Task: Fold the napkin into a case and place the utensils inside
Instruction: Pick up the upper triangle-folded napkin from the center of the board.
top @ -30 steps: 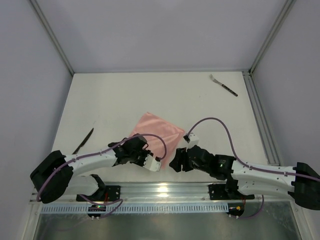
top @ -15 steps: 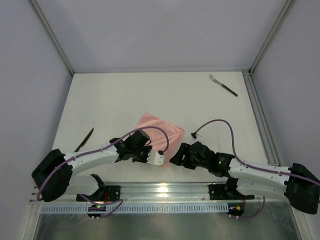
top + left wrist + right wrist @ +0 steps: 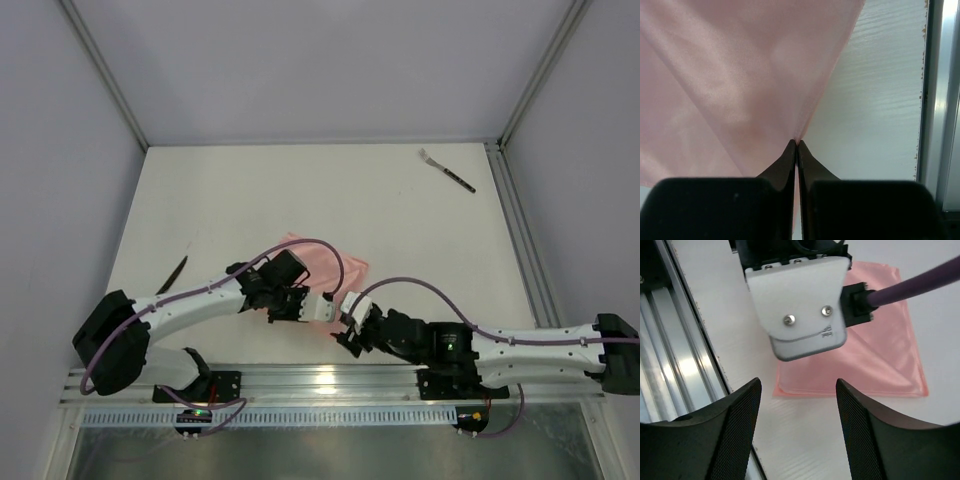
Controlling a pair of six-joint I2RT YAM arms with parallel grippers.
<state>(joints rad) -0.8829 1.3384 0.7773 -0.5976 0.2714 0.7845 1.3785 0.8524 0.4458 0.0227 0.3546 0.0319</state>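
Napkin (image 3: 740, 75) lies near the worktop's (image 3: 875, 100) front edge, one edge pinched in the left pincer (image 3: 797, 145). The right pincer (image 3: 798, 390) hovers spread just beside it, holding nothing.

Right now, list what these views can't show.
- Top view: the left gripper covers part of the napkin's front-left edge, hiding the pinch.
- Top view: the fork is too small to count prongs, and the dark sliver at left can't be identified.
- Left wrist: the napkin runs off the top and left edges.
- Right wrist: the left gripper's housing hides part of the napkin's pinched edge.
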